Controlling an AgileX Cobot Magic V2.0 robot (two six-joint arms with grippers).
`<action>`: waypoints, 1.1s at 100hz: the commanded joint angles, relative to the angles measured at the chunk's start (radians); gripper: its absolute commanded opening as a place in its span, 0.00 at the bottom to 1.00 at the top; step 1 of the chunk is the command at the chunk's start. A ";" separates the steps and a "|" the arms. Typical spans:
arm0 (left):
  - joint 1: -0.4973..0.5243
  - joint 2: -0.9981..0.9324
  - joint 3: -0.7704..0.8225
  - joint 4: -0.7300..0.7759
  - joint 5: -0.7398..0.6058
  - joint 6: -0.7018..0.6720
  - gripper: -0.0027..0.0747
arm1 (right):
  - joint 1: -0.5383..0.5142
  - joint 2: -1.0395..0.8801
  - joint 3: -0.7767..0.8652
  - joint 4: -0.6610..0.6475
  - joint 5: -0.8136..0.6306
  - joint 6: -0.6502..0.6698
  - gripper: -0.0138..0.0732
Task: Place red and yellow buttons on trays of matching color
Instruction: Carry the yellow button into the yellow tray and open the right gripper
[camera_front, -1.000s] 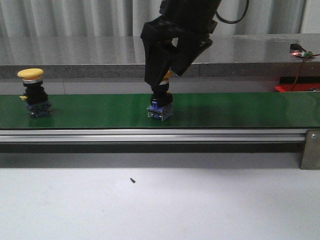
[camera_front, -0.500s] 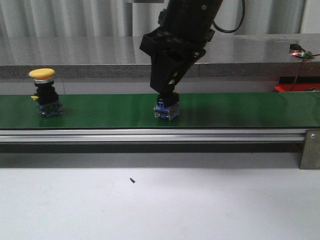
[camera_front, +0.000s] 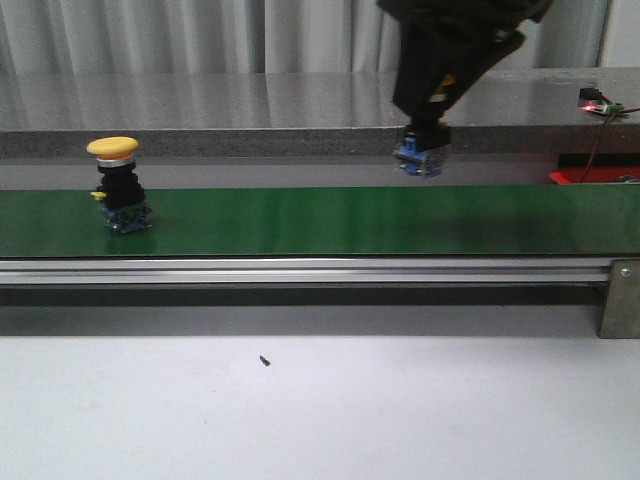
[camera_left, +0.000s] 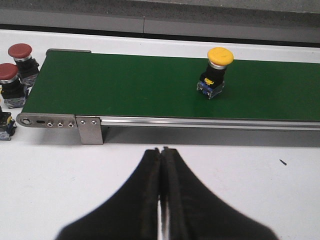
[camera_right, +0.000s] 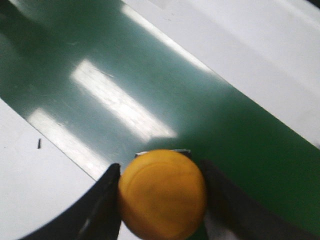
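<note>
**A:** Two yellow buttons were in view. One, the held yellow button (camera_front: 422, 150), hung in the right gripper (camera_front: 432, 112), lifted clear above the green conveyor belt (camera_front: 320, 220), right of centre in the front view. Blue base pointed down, black body mostly covered by the jaws.

**B:** Grip state on the right?

**A:** Clamped. From the right wrist view, the yellow cap (camera_right: 161, 194) sat squarely between the two black fingers (camera_right: 100, 210), one pressed to each side. Green belt below it, with bright glare streaks.

**B:** The second one?

**A:** The standing yellow button (camera_front: 119, 185) stood upright on the belt, toward the left end in the front view. Same piece showed in the left wrist view (camera_left: 215, 72), cap up, blue base on the belt surface. Nothing touched it.

**B:** Left arm?

**A:** The left gripper (camera_left: 161, 200) hovered over the white table (camera_left: 250, 165), near side of the belt's metal rail (camera_left: 200, 122). Fingers pressed together, nothing between them. Well apart from the standing button.

**B:** Any red ones?

**A:** Two red buttons (camera_left: 20, 55) (camera_left: 9, 82) sat off the belt's end, on the table just beside the end bracket. A third piece (camera_left: 4, 125) lay at the picture's edge; colour of its cap could not be told.

**B:** Trays?

**A:** A red object (camera_front: 595, 172) showed at the far right, behind the belt. Whether it was a tray, I couldn't tell.
</note>
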 joint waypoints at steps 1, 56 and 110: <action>-0.007 0.009 -0.026 -0.007 -0.066 -0.007 0.01 | -0.055 -0.101 0.040 0.015 -0.060 0.010 0.32; -0.007 0.009 -0.026 -0.007 -0.066 -0.007 0.01 | -0.530 -0.274 0.381 0.041 -0.199 0.019 0.32; -0.007 0.009 -0.026 -0.007 -0.066 -0.007 0.01 | -0.711 -0.273 0.584 0.086 -0.475 0.050 0.32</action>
